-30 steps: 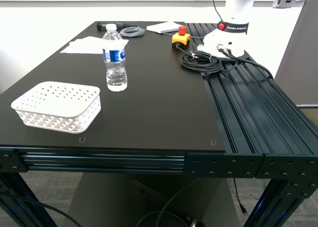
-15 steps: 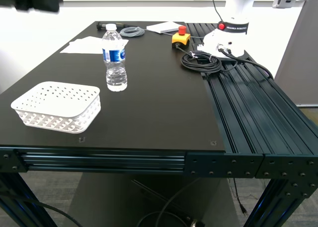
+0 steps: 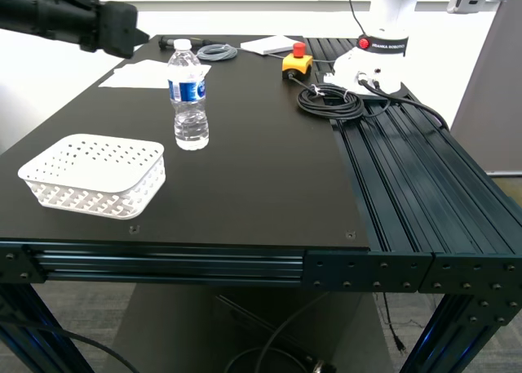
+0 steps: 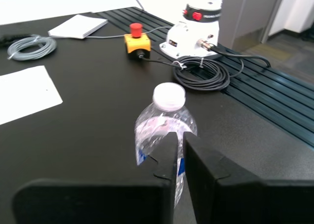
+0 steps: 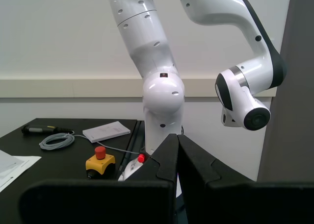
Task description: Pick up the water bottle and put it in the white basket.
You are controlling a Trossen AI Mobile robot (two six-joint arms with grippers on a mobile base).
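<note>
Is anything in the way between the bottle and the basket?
Nothing visible. The bottle stands upright on the bare black tabletop, and the basket sits apart from it, nearer the camera toward the exterior view's left, with only empty table between them.

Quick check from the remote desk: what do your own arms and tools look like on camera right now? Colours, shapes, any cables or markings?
My first tool has two matte black fingers, blocky with notched inner edges, on a wide black crossbar. My second tool looks the same: black angular fingers on a black bar. In the exterior view, an arm is a dark, chunky black body. No markings or cables show on them.
</note>
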